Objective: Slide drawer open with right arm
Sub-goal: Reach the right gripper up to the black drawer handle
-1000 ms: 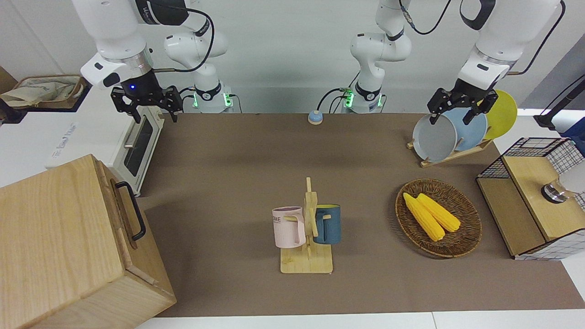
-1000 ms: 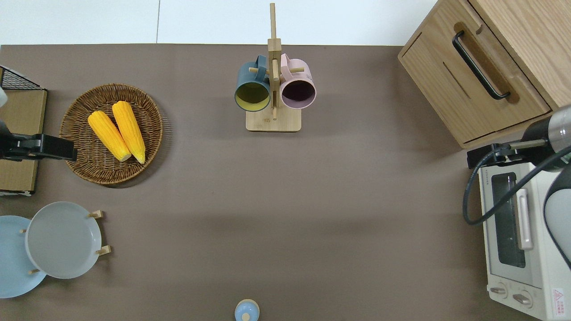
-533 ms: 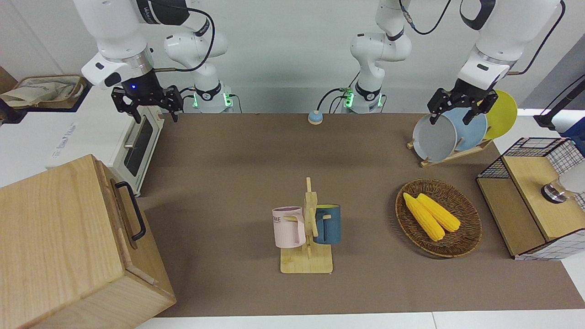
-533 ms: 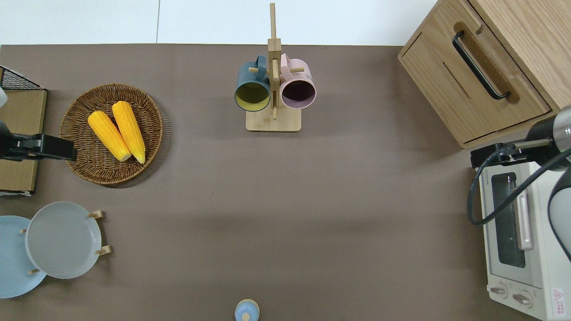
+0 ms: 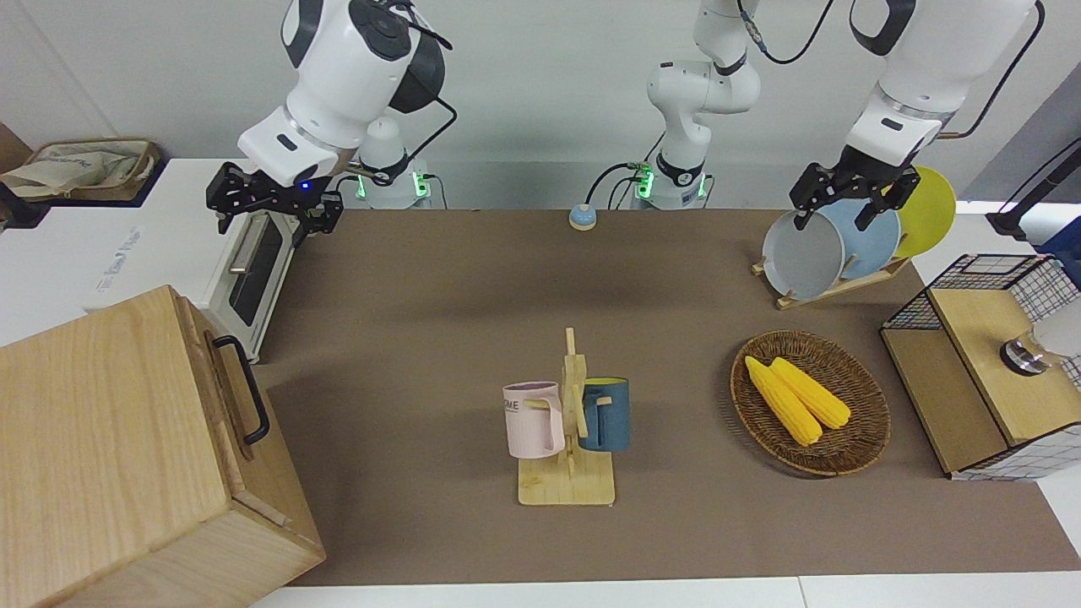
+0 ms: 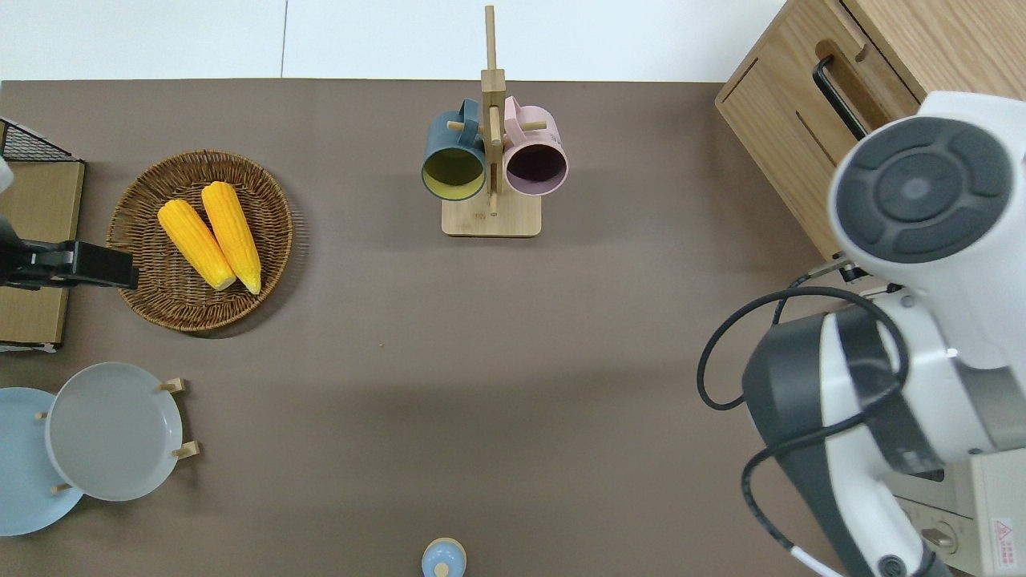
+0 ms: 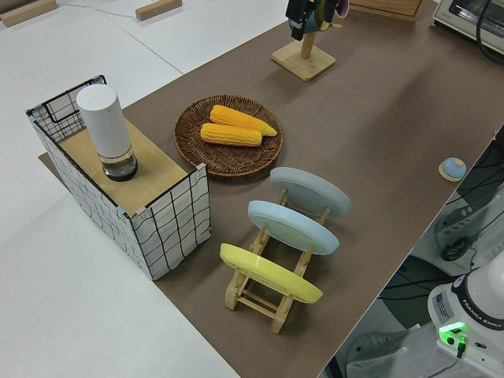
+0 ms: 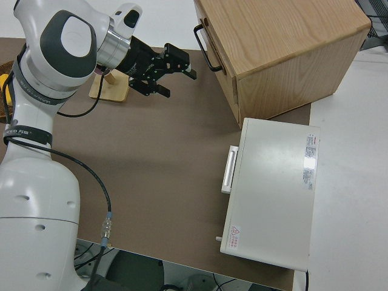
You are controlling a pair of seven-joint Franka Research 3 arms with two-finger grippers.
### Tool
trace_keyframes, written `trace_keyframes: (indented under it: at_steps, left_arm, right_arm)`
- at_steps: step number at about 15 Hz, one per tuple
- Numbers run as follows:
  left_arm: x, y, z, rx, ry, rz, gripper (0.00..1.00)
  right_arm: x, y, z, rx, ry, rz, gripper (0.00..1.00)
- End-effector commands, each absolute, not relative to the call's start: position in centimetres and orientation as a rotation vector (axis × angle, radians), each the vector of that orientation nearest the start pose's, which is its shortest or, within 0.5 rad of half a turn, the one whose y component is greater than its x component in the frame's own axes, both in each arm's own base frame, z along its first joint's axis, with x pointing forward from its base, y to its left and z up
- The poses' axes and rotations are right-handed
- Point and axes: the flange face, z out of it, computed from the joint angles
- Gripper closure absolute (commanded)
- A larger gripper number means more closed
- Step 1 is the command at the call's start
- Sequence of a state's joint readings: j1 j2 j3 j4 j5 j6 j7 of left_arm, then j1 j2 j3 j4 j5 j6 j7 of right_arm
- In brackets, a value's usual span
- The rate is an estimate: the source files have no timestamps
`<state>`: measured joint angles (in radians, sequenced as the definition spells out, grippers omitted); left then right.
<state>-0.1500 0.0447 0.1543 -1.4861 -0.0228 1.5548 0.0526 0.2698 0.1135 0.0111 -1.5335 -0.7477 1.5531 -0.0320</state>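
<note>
The drawer [image 5: 226, 397] is shut in the top of the pale wooden cabinet [image 5: 110, 456] at the right arm's end of the table. Its black bar handle [image 5: 246, 389] also shows in the right side view [image 8: 207, 46]. In the overhead view the right arm's elbow covers part of the drawer front [image 6: 793, 120]. My right gripper [image 5: 272, 213] is open and empty. In the right side view it [image 8: 176, 82] hangs over the brown mat, apart from the handle, between the cabinet and the mug rack. The left arm is parked, its gripper [image 5: 838, 213] open.
A white oven [image 5: 253, 262] stands beside the cabinet, nearer to the robots. A mug rack [image 5: 567, 431] with two mugs stands mid-table. A wicker basket with corn [image 5: 811, 404], a plate rack [image 5: 832, 245] and a black-wire box [image 5: 988, 363] are at the left arm's end.
The right arm has swung its upper links out over the table and turned its gripper toward the cabinet. Its elbow now covers the oven in the overhead view. The left arm has not moved.
</note>
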Motion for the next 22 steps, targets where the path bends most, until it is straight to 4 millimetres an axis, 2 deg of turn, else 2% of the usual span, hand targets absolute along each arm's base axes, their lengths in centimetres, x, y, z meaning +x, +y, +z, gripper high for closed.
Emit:
trace_keyframes:
  at_steps: [1,4,7,8,13,17,22]
  left_arm:
    - [57.1,-0.2,64.1,-3.139,0.088,-0.052,0.00]
    - [57.1,-0.2,64.1,-3.139,0.088,-0.052,0.00]
    - [57.1,-0.2,64.1,-3.139,0.088,-0.052,0.00]
    - [57.1,-0.2,64.1,-3.137,0.088,-0.052,0.00]
    - [57.1,-0.2,64.1,-3.137,0.088,-0.052,0.00]
    - [57.1,-0.2,64.1,-3.137,0.088,-0.052,0.00]
    - [57.1,-0.2,64.1,-3.137,0.088,-0.052,0.00]
  right_arm:
    - [61.0,10.9,58.7,2.146,0.504,0.072,0.013]
    - [62.6,10.9,56.5,2.038,0.538,0.135,0.013]
    - [64.0,11.8,53.4,1.943,0.477,0.207,0.013]
    - [64.5,12.9,52.1,1.886,0.480,0.232,0.013]
    - [66.2,13.7,48.6,1.735,0.481,0.278,0.013]
    - [67.6,13.4,45.7,1.663,0.462,0.353,0.013]
    - [67.9,13.0,43.0,1.610,0.451,0.388,0.015]
